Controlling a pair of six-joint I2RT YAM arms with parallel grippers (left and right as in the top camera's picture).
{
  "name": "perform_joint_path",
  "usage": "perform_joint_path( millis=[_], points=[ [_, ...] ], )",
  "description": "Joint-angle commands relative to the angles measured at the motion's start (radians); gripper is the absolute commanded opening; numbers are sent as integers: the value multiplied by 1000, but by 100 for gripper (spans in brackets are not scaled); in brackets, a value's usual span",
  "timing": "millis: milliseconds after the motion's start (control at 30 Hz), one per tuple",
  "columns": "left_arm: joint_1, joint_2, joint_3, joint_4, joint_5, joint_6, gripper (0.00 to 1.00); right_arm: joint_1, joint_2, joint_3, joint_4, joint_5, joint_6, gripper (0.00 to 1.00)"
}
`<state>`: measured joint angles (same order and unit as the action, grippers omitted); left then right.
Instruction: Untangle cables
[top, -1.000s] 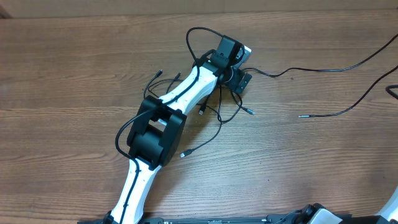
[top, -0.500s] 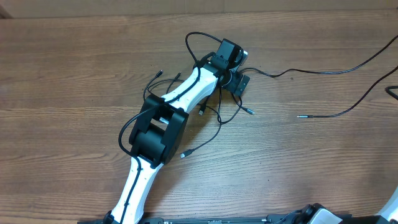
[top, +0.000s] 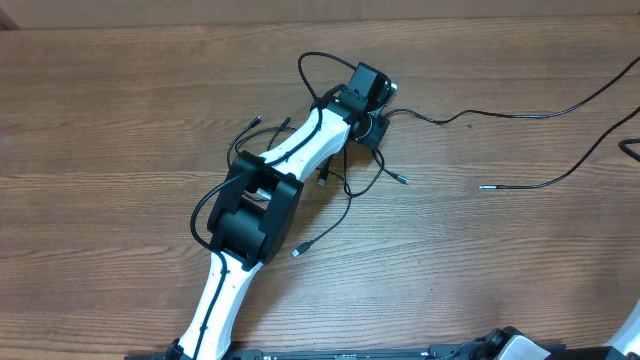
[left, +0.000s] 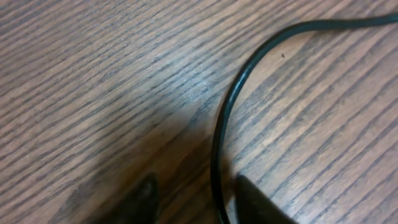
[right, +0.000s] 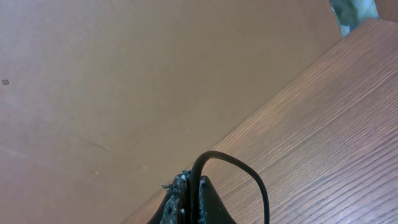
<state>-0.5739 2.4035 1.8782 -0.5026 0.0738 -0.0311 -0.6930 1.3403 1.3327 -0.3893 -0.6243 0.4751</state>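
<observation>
Several thin black cables (top: 347, 182) lie looped together on the wooden table (top: 120, 120), under and beside my left arm's end. My left gripper (top: 372, 128) is down at the top of the tangle. In the left wrist view one cable (left: 225, 106) curves down between its fingertips (left: 255, 202), close to the right one; the left gripper (left: 194, 185) is open with a gap to the left. Another cable (top: 500, 112) runs from there to the right edge. My right gripper (right: 191, 182) is shut on a black cable (right: 258, 180) that arches out of it.
A separate cable (top: 560, 176) with a small tip (top: 482, 186) lies on the right side of the table. The left arm's white and black body (top: 250, 215) stretches from the front edge to the tangle. A brown wall (right: 124, 74) backs the table.
The left gripper's jaws have narrowed around the cable under them. The tangle's loops have shifted a little. The right side has not moved.
</observation>
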Motion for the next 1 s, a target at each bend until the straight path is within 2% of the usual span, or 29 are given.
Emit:
perform_joint_path(
  millis=[0, 33, 300, 467, 633, 800, 967],
  points=[
    [1, 11, 2, -3, 4, -2, 9, 2, 0, 26, -6, -6, -6, 4],
    [1, 11, 2, -3, 4, -3, 4, 2, 0, 26, -7, -6, -6, 4],
    [4, -39, 13, -11, -14, -18, 4, 2, 0, 26, -23, -7, -6, 4],
    [11, -199, 18, -19, -127, -18, 4, 2, 0, 26, -72, -6, -48, 4],
    [11, -339, 18, -2, -132, -19, 4, 2, 0, 26, -138, -7, -67, 4],
    [10, -425, 18, 14, -105, -22, 4, 4, 0, 23, -190, -97, -156, 4],
    [11, -457, 18, 34, 23, -22, 4, 20, 0, 16, -206, -283, -300, 4]
  ],
)
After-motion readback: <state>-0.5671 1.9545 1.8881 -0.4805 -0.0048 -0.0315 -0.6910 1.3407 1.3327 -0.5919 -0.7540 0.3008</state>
